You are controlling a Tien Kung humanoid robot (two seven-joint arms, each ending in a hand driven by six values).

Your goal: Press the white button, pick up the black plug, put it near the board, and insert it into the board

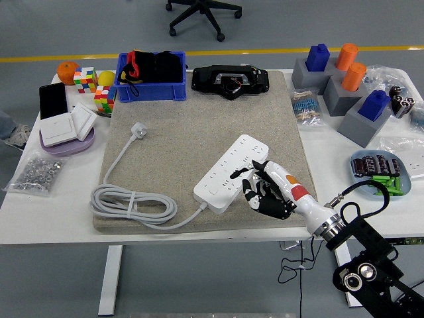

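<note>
A white power strip (228,173) lies diagonally on the grey felt mat (172,142). Its white cable (132,202) is coiled at the mat's front left and ends in a white plug (138,126). My right hand (255,185) comes in from the lower right and rests at the strip's near right edge. Its fingers are curled, and no black plug shows in them or on the strip's top face. The left arm is out of sight.
A blue bin (151,89) and a black device (229,81) stand at the mat's far edge. Puzzle cubes (86,79) and a purple tray (66,140) of switches are at the left, with a bag of nuts (36,173). Grey blocks (338,93) and a blue dish (377,169) are at the right.
</note>
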